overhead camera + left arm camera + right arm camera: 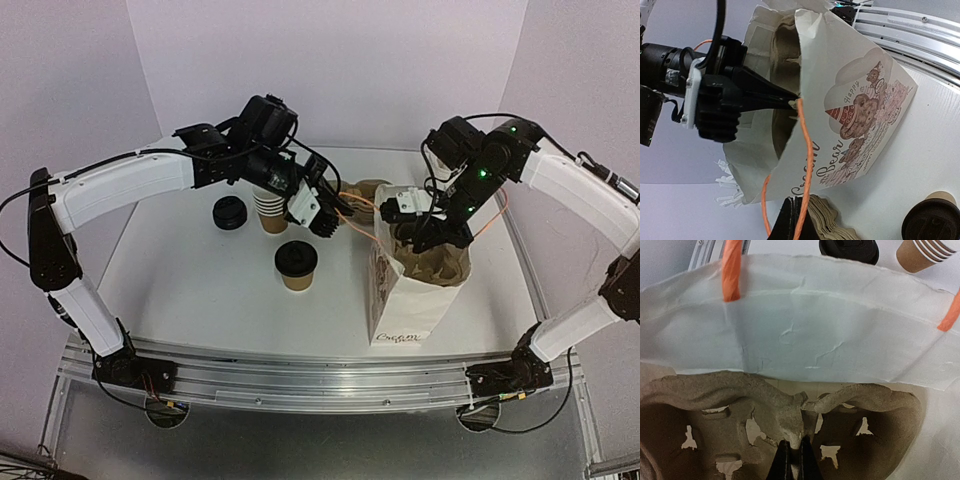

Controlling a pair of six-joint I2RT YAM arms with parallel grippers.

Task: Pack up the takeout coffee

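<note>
The takeout coffee [296, 265], a small brown cup with a black lid, stands on the table left of the white paper bag [400, 305]; it also shows in the left wrist view [932, 221]. My left gripper [322, 215] is shut on the bag's orange handle [807, 165], holding it to the left. My right gripper [418, 236] is inside the bag's mouth, shut on the middle ridge of a brown pulp cup carrier [740, 410]. In the right wrist view the bag's white wall [805, 335] stands beyond the carrier.
A stack of lidless brown cups [270, 211] and a stack of black lids [230, 213] stand behind the coffee. More pulp carriers [368, 188] lie behind the bag and show in the left wrist view [832, 222]. The metal rail [300, 370] runs along the near edge.
</note>
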